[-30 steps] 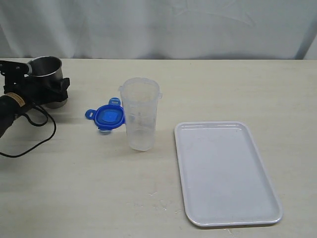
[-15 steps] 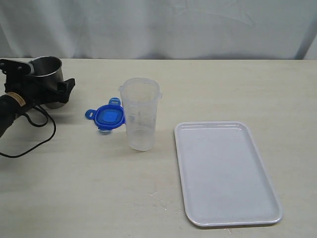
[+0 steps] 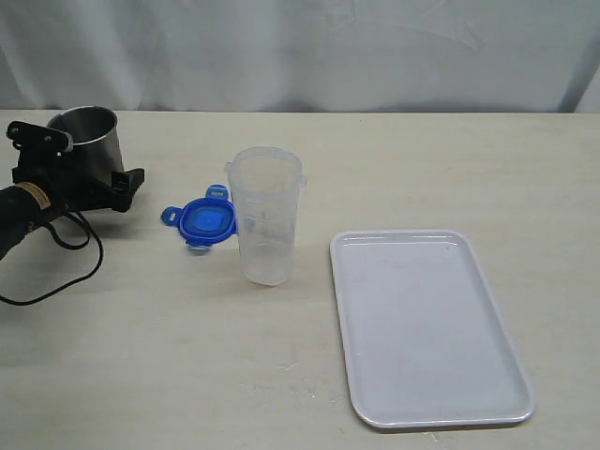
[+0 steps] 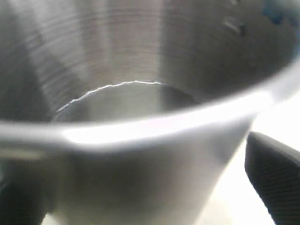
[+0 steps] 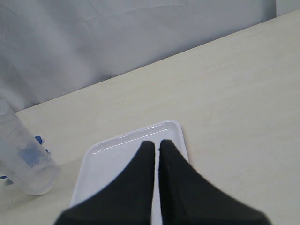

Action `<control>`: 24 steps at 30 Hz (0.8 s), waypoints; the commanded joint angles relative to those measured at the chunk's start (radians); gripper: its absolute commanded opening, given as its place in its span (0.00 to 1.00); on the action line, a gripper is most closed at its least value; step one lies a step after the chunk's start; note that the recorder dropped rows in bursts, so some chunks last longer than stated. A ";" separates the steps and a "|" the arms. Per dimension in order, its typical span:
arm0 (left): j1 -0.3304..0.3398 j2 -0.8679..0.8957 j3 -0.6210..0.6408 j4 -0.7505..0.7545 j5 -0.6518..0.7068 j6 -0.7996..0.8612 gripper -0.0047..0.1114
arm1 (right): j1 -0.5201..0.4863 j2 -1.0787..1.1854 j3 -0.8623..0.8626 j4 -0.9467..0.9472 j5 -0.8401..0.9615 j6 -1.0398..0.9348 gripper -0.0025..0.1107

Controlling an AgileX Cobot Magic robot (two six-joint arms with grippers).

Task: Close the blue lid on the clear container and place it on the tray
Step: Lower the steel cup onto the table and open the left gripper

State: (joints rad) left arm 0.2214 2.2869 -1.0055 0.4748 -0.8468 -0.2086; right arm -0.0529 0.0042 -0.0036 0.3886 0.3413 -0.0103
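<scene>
Tall, narrow, translucent clear plastic container point(image 3: 265, 216) upright and open-topped on the pale beige desk point(image 3: 187, 356), near the middle. Just to its right, but apart from it, the flat rectangular grey-white plastic tray point(image 3: 431, 236) with rounded corners and a low rim. Small bright blue plastic lid point(image 3: 208, 221) flat on the desk right beside the container's left side, flaps splayed outward, its right edge hidden behind the clear wall; touching or not, cannot tell.

Grey stainless steel cup point(image 3: 89, 131) upright at the far left of the desk, well apart from the lid. Black left fingers point(image 3: 128, 180) spread wide apart, one on either side of the cup, clamped on nothing. In the left wrist view, cup point(image 4: 140, 154) blurred and filling the picture, with a strip of bright desk between its wall and the finger point(image 4: 276, 178) on the right.

Black right fingers point(image 5: 140, 187) pressed together with nothing between them, held short of the tray point(image 5: 122, 143). In the right wrist view, container point(image 5: 26, 159) beside the tray's corner, bits of the blue lid point(image 5: 37, 139) just past it.

White cloth point(image 3: 300, 47) hanging behind the desk.
</scene>
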 commanded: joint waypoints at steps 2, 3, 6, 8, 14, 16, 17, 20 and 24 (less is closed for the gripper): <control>0.004 -0.001 0.003 0.036 -0.010 -0.001 0.95 | -0.003 -0.004 0.004 0.001 0.002 0.001 0.06; 0.004 -0.001 0.005 0.036 -0.010 -0.001 0.95 | -0.003 -0.004 0.004 0.001 0.002 0.001 0.06; 0.004 -0.001 0.005 0.036 -0.005 -0.009 0.95 | -0.003 -0.004 0.004 0.001 0.002 0.001 0.06; 0.004 -0.001 0.005 0.036 -0.005 -0.035 0.95 | -0.003 -0.004 0.004 0.001 0.002 0.001 0.06; 0.004 -0.001 0.005 0.047 -0.001 -0.059 0.95 | -0.003 -0.004 0.004 0.001 0.002 0.001 0.06; 0.004 -0.003 0.005 0.047 -0.001 -0.060 0.95 | -0.003 -0.004 0.004 0.001 0.002 0.001 0.06; 0.004 -0.003 0.005 0.047 -0.001 -0.060 0.95 | -0.003 -0.004 0.004 0.001 0.002 0.001 0.06; 0.004 -0.003 0.015 0.040 -0.010 -0.061 0.95 | -0.003 -0.004 0.004 0.001 0.002 0.001 0.06; 0.017 -0.019 0.070 -0.025 -0.106 -0.045 0.95 | -0.003 -0.004 0.004 0.001 0.002 0.001 0.06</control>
State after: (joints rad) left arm 0.2236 2.2869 -0.9709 0.4912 -0.8754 -0.2593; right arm -0.0529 0.0042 -0.0036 0.3886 0.3413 -0.0103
